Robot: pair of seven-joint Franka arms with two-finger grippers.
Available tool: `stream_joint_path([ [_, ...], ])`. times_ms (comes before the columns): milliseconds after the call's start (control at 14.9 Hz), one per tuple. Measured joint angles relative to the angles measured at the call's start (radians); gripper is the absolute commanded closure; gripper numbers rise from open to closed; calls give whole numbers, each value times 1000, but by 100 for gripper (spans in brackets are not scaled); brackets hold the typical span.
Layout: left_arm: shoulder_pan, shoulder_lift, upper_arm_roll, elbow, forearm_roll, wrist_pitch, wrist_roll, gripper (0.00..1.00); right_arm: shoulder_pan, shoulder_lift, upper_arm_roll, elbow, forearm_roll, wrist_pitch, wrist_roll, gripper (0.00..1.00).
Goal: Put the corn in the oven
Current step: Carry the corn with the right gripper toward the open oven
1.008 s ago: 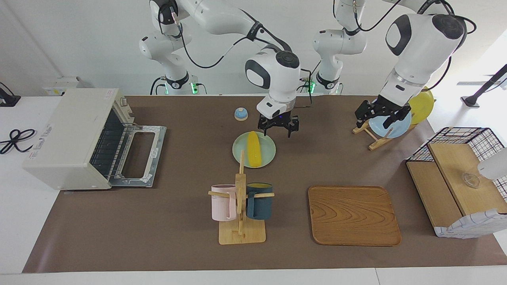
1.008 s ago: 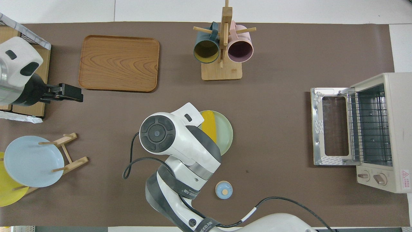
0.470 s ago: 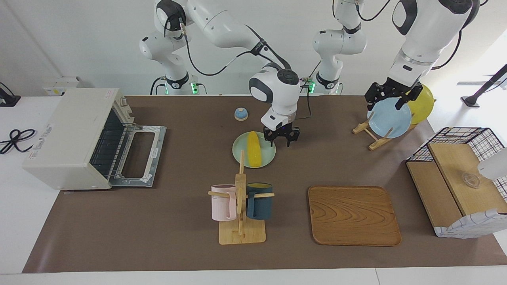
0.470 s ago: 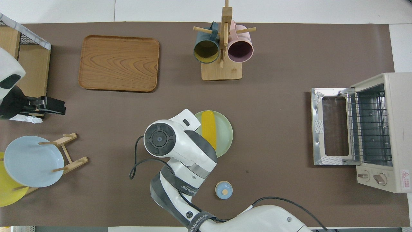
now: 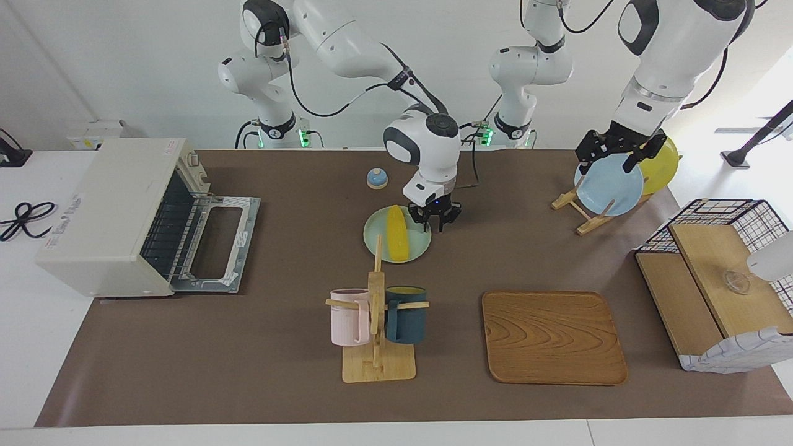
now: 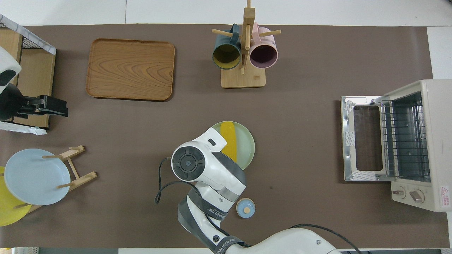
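Note:
The yellow corn [image 5: 397, 233] lies on a pale green plate [image 5: 420, 248] mid-table; it also shows in the overhead view [image 6: 229, 143]. My right gripper [image 5: 433, 222] hangs low over the plate's rim, beside the corn toward the left arm's end, closing. In the overhead view its wrist hides the fingers. The off-white oven [image 5: 105, 217] stands at the right arm's end with its door [image 5: 217, 241] dropped open and its wire rack [image 6: 404, 141] bare. My left gripper [image 5: 610, 158] is open high up beside a blue plate [image 5: 610, 186].
A mug rack [image 5: 378, 322] with a pink and a dark blue mug stands farther from the robots than the corn. A wooden tray [image 5: 553, 337] lies beside it. A small blue bell [image 5: 376, 178], a plate rack with a yellow plate [image 5: 663, 161], and a wire-backed shelf [image 5: 712, 279] are also here.
My right gripper has come down and turned toward the corn, ending low over the plate's rim. My left gripper has risen and pulled back a little.

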Motion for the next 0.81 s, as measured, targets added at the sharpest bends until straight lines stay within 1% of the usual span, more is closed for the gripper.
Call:
stream_joint_path([
  [134,1,27,0,8,-2,10,0,0,0,-12,-1,1,-41,-22,-8,100],
  [269,1,43,0,8,-3,19,0,0,0,-23,-1,10,-95,-89,-27,100],
  [336,1,48,0,8,-3,19,0,0,-2,-25,-1,35,-116,-154,-54,100],
  [470,1,50,-1,9,-3,19,0,0,-13,-28,-6,132,-126,-320,-136,100],
  [605,0,50,-4,15,-3,19,0,0,-58,-44,-12,218,-127,-444,-238,100],
  [672,0,50,-4,18,-3,18,0,0,-95,-65,-14,234,-127,-479,-284,100],
  [806,0,50,-5,28,-4,19,0,0,-177,-121,-15,227,-127,-535,-349,100],
])
